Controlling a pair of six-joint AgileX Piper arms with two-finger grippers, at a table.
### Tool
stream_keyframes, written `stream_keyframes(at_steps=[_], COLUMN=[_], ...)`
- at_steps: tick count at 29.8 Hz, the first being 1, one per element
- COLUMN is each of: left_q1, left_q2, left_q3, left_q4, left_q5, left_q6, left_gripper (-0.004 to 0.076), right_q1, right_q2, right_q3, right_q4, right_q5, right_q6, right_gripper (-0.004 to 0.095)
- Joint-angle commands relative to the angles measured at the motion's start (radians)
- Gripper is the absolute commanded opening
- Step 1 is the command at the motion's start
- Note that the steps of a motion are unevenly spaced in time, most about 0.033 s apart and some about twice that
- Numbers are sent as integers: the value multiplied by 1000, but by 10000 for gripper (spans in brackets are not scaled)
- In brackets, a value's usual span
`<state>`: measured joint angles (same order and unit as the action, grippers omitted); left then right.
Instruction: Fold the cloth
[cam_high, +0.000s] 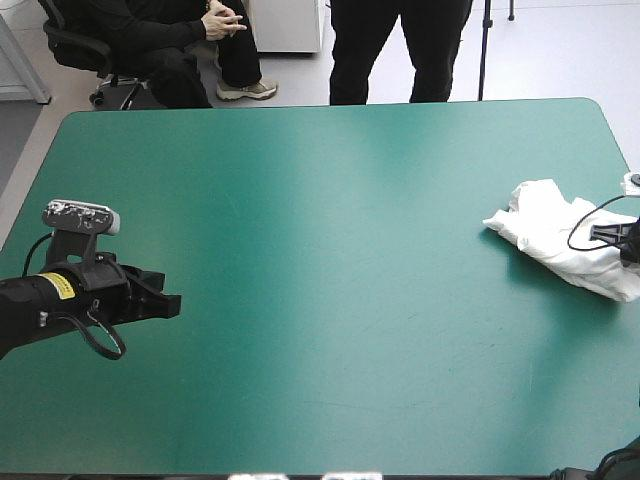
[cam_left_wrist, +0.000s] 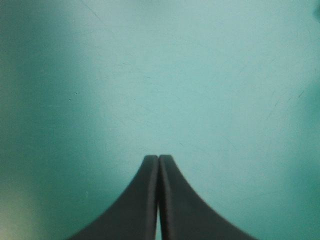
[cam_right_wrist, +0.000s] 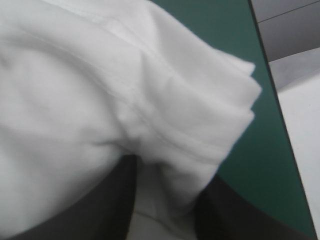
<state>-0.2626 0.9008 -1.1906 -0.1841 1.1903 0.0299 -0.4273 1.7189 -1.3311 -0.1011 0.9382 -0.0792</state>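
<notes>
Near to far, from above: a broad table under a smooth teal-green cover (cam_high: 320, 250), far corners rounded, faint scuffs and fine scratches across the surface.

Nearest, at the left side: the left gripper (cam_high: 170, 303) on a black arm, pointing toward the right, well above the cover. Two broad black fingers (cam_left_wrist: 140, 200) clenched tight against each other, meeting in one pointed arch. Ahead of that arch and to either side, in the left wrist view, plain teal-green cover, paler toward the middle.

Farther in and well apart from it, at the table's right edge, about midway between near and far: the white short-sleeved fabric T-shirt (cam_high: 555, 235). A crumpled heap, longer than wide, slanting from far-left to near-right, one end running out past the right side of the high view.

At that heap: the right gripper (cam_right_wrist: 165, 192), only a dark sliver of it in the high view. Up close, black fingers (cam_right_wrist: 110, 205) standing apart, released rather than pinched. White cloth lying beneath both fingertips and showing in the gap between them, the tips in front of the folds. Just ahead of the fingers, a stitched hem doubled back on itself in soft layers. Past the hem, a strip of teal-green cover, then the table's edge.

Farthest: pale grey floor (cam_high: 300, 78) beyond the table's far edge.
</notes>
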Motion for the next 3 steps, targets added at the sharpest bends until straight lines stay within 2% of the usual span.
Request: stream_keyframes(at_steps=[1, 3], left_q1=[1, 1], left_q2=[-3, -3], left_q3=[-22, -22], left_q4=[-20, -20], left_q5=[-64, -70], left_q6=[0, 0], left_gripper=[-17, -17], right_q1=[-7, -7], right_q2=[-39, -52], right_q3=[-23, -25], right_q4=[20, 20], right_q5=[-1, -1], right_q6=[-11, -11], right_gripper=[575, 627])
